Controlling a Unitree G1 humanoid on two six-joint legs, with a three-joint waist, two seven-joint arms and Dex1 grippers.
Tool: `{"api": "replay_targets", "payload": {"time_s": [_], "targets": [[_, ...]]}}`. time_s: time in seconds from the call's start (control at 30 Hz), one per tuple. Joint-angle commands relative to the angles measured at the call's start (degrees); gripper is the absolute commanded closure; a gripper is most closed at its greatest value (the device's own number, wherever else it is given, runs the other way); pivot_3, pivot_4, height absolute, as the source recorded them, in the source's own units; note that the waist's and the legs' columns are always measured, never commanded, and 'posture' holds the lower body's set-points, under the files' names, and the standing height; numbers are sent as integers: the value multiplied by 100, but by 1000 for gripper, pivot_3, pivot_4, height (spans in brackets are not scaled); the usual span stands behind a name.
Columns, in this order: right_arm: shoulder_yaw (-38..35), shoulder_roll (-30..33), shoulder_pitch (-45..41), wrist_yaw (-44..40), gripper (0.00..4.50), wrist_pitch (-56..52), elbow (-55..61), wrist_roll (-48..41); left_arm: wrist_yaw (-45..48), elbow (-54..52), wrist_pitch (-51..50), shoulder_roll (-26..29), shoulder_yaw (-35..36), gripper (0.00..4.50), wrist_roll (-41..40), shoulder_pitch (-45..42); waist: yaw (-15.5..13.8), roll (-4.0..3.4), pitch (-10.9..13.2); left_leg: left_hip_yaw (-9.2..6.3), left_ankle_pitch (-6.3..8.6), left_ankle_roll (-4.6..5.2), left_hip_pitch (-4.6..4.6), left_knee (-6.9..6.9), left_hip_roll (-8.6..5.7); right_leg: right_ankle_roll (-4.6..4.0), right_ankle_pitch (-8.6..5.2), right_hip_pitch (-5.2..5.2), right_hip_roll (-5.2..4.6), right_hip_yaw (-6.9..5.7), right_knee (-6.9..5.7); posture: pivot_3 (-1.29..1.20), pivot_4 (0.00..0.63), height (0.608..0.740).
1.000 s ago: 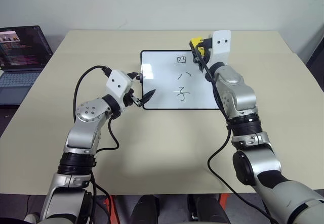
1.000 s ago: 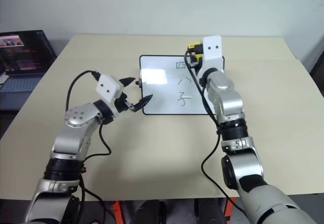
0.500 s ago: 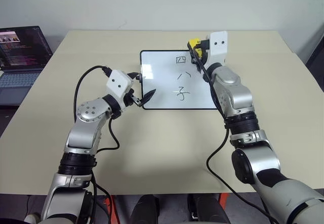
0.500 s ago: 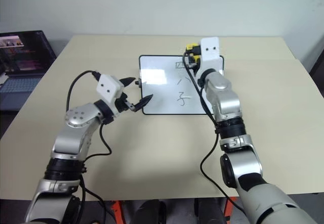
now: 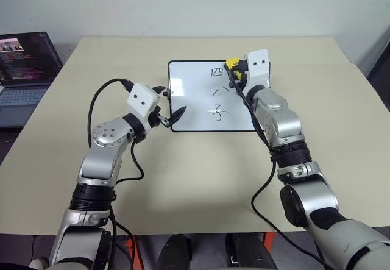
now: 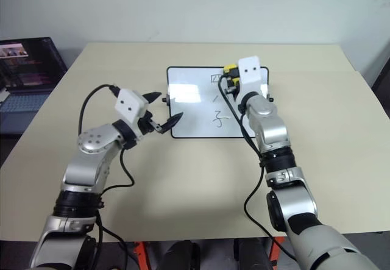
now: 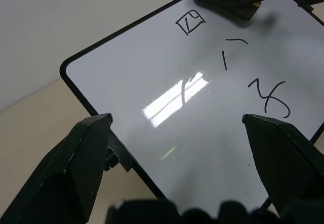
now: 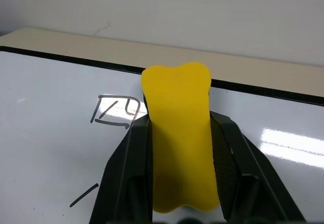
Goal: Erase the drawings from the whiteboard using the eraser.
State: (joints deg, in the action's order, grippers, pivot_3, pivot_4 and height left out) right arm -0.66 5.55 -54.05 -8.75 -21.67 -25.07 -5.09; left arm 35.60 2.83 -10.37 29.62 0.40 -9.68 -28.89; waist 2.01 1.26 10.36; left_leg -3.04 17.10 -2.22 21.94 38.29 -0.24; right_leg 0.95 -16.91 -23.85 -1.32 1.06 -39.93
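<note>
Currently logged from my remote station:

Eraser: the eraser is a yellow block pinched between both black fingers of the right gripper; I read that pincer as closed tight on it. It sits over the whiteboard's far right area, at about 1 o'clock from board centre.

Drawings: the drawings form a short column of three black marks. The top boxed mark lies just beside the eraser, at its 9 o'clock in the head views; the lower two are at about 6 to 7 o'clock from it.

Whiteboard: the whiteboard lies flat on the table at 12 o'clock from me, black frame, small knob on its left edge.

Left gripper: the left gripper has its fingers spread wide with nothing held; it sits at the board's near left corner, about 8 o'clock from board centre.

Table: the table is beige.

Laptop: a laptop stands at 10 o'clock, well apart from the board.
</note>
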Motion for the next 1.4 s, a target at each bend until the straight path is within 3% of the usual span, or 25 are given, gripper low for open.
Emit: {"api": "replay_targets", "payload": {"time_s": [0.03,0.7,1.4], "targets": [[49,0,-112,-35,3308,209,16,86,-64,-306,46,100,184,0,17,-41,0,0,0,0,0,0,0,0,0,0,0,0,0,-1,0,0,150,740],[378,-152,-570,-351,3308,493,-1002,433,-337,-1083,-380,160,422,0,-16,343,129,1,-1,-4,4,7,-2,37,1,-2,2,9,0,-2,-18,0,150,740],[609,-651,-1525,-829,3308,1459,-2485,645,-621,-1351,-499,70,494,0,-21,604,123,1,-1,-7,5,7,0,45,2,-4,6,8,0,-5,-23,0,150,740]]}}
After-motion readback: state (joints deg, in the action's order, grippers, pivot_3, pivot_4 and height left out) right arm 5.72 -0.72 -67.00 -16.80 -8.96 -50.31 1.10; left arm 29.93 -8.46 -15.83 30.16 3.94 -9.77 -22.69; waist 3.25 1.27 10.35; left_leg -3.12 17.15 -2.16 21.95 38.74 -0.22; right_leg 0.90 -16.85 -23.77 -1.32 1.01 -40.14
